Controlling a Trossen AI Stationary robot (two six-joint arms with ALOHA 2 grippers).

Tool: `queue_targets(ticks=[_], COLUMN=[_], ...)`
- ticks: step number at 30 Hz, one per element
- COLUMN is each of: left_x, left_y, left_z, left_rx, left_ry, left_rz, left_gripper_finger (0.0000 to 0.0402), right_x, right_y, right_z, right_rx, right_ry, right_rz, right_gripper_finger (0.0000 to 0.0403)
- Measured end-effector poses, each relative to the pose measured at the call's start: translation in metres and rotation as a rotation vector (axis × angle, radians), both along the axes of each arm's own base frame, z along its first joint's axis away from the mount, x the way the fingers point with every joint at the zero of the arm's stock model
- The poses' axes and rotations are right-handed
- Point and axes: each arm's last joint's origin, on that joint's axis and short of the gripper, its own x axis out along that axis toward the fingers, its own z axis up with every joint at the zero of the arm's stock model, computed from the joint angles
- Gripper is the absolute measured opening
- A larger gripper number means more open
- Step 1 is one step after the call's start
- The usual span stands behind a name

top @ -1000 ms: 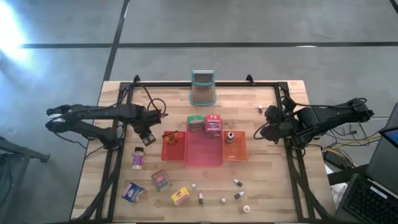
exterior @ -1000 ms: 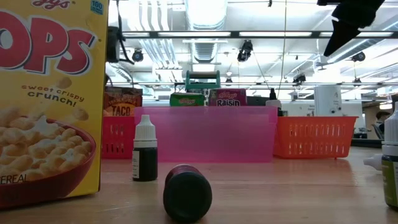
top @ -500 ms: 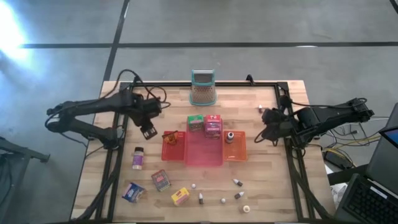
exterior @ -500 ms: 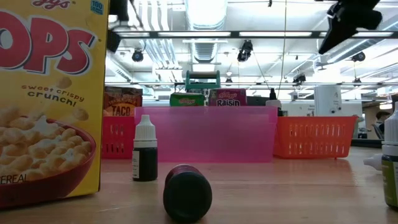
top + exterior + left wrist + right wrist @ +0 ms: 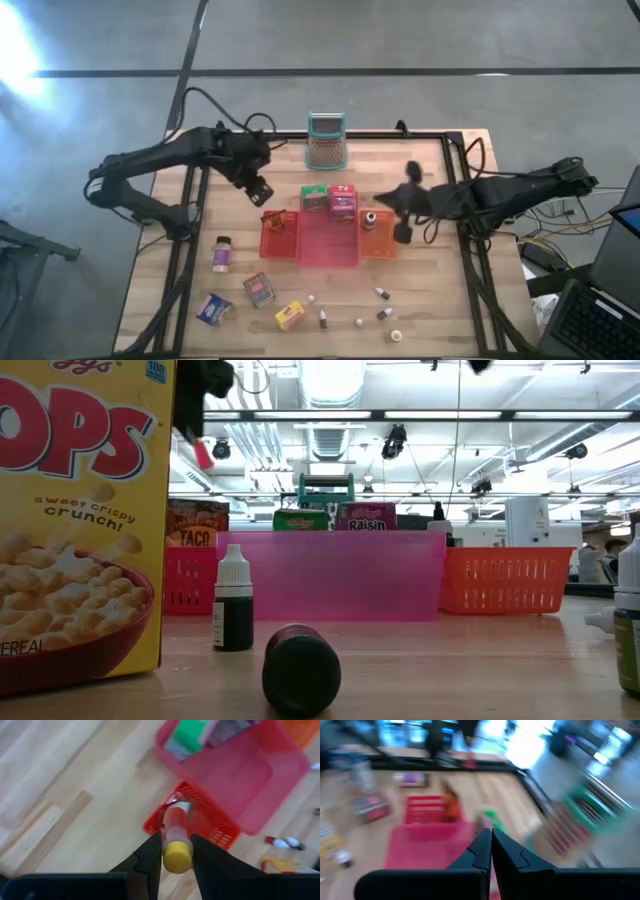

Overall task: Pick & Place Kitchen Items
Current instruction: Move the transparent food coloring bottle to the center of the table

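Left gripper (image 5: 176, 851) grips a yellow-capped bottle (image 5: 176, 836) above the red tray (image 5: 220, 827).

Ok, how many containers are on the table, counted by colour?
Red tray: 1
Pink tray: 1
Orange tray: 1
Total: 3

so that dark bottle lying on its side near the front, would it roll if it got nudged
Probably. The dark bottle is round and lies on its side on the bare table, so a sideways nudge would likely roll it. It looks small, so likely light.
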Motion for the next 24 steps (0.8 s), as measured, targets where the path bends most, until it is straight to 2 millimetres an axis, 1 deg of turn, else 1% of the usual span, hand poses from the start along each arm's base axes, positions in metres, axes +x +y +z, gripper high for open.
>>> queue_targets(ticks=[2, 5, 8, 11, 14, 18, 21, 24], left_x=[0.013, 0.033, 0.052, 0.066, 0.076, 0.083, 0.085, 0.088], left_y=[0.001, 0.001, 0.0, 0.0, 0.001, 0.0, -0.007, -0.019], left_z=[0.0, 0.0, -0.001, 0.0, 0.003, 0.006, 0.007, 0.009], left_rx=[-0.015, -0.012, 0.004, 0.026, 0.042, 0.055, 0.068, 0.064], left_ry=[0.001, 0.013, 0.024, 0.025, 0.015, 0.004, -0.01, -0.04], left_rz=[-0.045, -0.115, -0.179, -0.245, -0.276, -0.302, -0.355, -0.445], left_gripper_finger=[0.01, 0.01, 0.01, 0.01, 0.01, 0.01, 0.01, 0.01], right_x=[0.011, 0.02, 0.025, 0.024, 0.021, 0.015, 0.016, 0.017], right_y=[0.004, 0.007, 0.008, 0.011, 0.013, 0.013, 0.013, 0.015], right_z=[-0.004, -0.016, -0.023, -0.028, -0.029, -0.029, -0.032, -0.038], right_rx=[-0.037, -0.066, -0.016, -0.004, 0.014, 0.051, 0.073, 0.054], right_ry=[0.008, 0.075, 0.099, 0.136, 0.157, 0.174, 0.183, 0.219], right_rz=[0.07, 0.085, 0.056, 0.057, 0.055, 0.035, 0.02, 0.032], right_gripper_finger=[0.0008, 0.0008, 0.0008, 0.0008, 0.0008, 0.0008, 0.0008, 0.0008])
